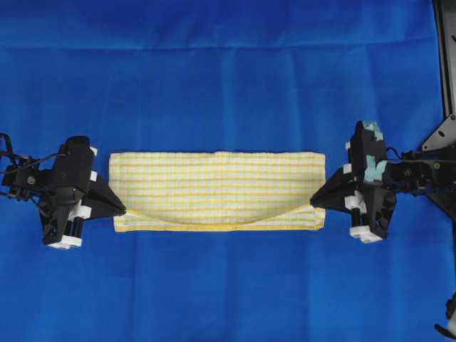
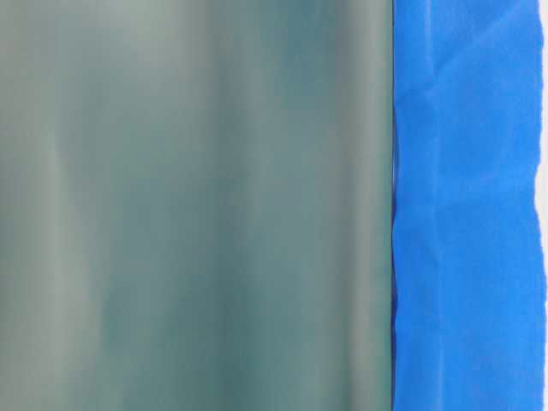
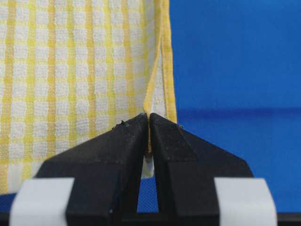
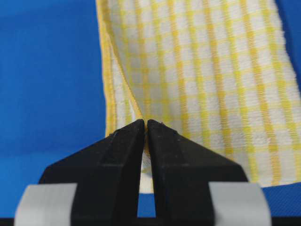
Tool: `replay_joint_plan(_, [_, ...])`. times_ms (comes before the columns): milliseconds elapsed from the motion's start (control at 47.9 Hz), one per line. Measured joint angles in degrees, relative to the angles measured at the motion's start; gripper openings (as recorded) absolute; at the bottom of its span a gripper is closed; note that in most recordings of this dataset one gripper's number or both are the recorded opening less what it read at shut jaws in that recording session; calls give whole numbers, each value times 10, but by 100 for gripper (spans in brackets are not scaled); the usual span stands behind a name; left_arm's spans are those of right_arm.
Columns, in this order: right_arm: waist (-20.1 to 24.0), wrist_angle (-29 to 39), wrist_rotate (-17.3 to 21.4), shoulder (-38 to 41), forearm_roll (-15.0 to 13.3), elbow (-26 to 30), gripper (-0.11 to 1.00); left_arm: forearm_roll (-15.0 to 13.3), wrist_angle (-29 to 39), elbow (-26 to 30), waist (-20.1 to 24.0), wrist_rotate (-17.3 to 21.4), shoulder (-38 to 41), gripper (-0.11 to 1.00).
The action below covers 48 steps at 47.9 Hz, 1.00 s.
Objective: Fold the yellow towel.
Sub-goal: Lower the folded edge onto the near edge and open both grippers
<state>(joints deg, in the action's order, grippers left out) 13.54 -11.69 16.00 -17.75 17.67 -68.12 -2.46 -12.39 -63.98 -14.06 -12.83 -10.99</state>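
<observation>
at opposite towel ends, left tool (image 1: 122, 211) and right tool (image 1: 313, 204) level, each clamped on yellow towel (image 1: 217, 187)

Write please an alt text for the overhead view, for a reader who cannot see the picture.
Two black robot grippers pinch the upper layer of a folded yellow towel at its two ends, the left gripper and the right gripper both shut on it. The lifted hem sags in a curve between them, and the towel lies on a blue cloth.
</observation>
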Motion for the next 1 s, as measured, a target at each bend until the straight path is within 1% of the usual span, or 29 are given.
replay_joint_plan(146, [11,18,0,3,0,2,4,0,5,4,1,0,3,3])
replay_joint_plan(418, [13,39,0,22,-1,18,5,0,13,5,0,-2,3,3])
replay_joint_plan(459, [13,40,0,24,0,20,10,0,17,6,0,-2,2,3])
replay_joint_plan(501, [13,39,0,24,0,21,20,0,19,7,1,-2,3,3])
replay_joint_plan(543, [13,40,-1,24,0,21,32,0,20,8,1,-2,3,3])
replay_joint_plan(585, [14,40,-1,24,0,22,47,0,20,9,1,-2,2,5])
replay_joint_plan(606, [14,40,-1,24,0,22,53,0,20,9,1,-2,1,7])
replay_joint_plan(647, [13,40,-3,22,0,23,66,0,20,11,0,-3,-1,17])
replay_joint_plan(689, [14,40,-4,20,0,23,78,0,21,13,0,-4,-4,29])
replay_joint_plan(710, [14,40,-4,18,0,23,81,1,20,14,0,-4,-5,35])
replay_joint_plan(731, [14,40,-4,17,0,23,82,0,21,15,0,-4,-7,42])
replay_joint_plan(773, [13,40,-6,10,-1,23,80,0,22,16,0,-4,-11,56])
replay_joint_plan(835, [13,42,-7,-4,-7,23,77,0,25,17,0,-2,-19,74])
replay_joint_plan(877, [13,45,-7,-14,-11,23,77,0,30,17,1,2,-27,83])
replay_joint_plan(919, [6,52,-7,-26,-16,24,78,0,36,17,4,3,-36,85])
replay_joint_plan(1002, [-16,67,-6,-44,-27,24,78,0,50,17,19,4,-55,80])
